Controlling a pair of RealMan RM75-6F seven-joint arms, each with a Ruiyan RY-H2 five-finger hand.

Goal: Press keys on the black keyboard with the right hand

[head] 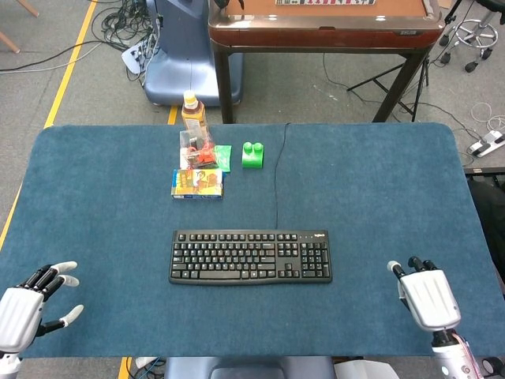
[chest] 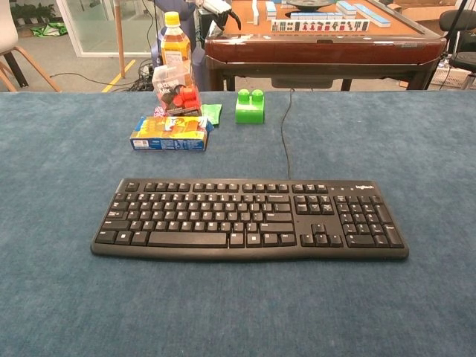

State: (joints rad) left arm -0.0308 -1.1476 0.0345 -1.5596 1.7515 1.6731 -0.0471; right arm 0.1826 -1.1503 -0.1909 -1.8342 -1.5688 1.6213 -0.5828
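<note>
The black keyboard [head: 250, 256] lies flat in the middle of the blue table [head: 379, 181], and it fills the chest view [chest: 249, 219] with no hand over it. My right hand [head: 427, 297] hovers near the table's front right corner, well to the right of the keyboard, holding nothing with its fingers slightly apart. My left hand [head: 24, 309] is at the front left corner, fingers spread, empty. Neither hand shows in the chest view.
The keyboard's cable [head: 277, 178] runs back over the far edge. Behind the keyboard sit a green block [head: 252, 155], a colourful box [head: 197, 183], a snack bag [head: 199, 150] and a drink bottle [head: 192, 113]. A wooden table [head: 323, 31] stands beyond.
</note>
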